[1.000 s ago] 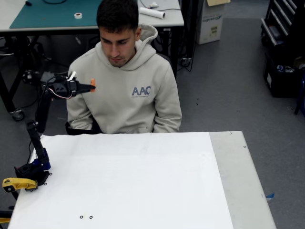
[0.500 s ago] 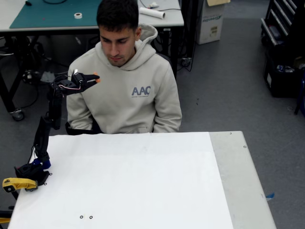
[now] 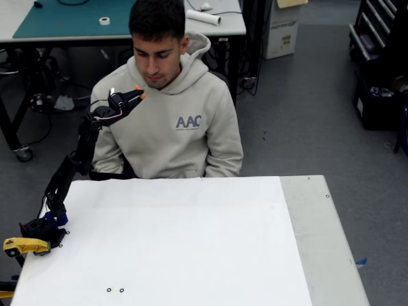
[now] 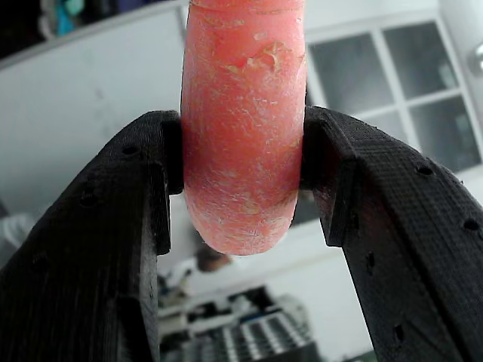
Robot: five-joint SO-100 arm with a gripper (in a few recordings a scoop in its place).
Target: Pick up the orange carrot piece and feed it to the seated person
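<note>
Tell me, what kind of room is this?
Probably a workshop or robotics lab. There's a workbench with a green cutting mat and tape roll behind the seated person, dark storage racks, and bare grey floor.

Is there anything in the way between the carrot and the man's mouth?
Nothing visible. The gripper holds the orange carrot piece up in open air, just below and left of the seated person's chin in the fixed view.
</note>
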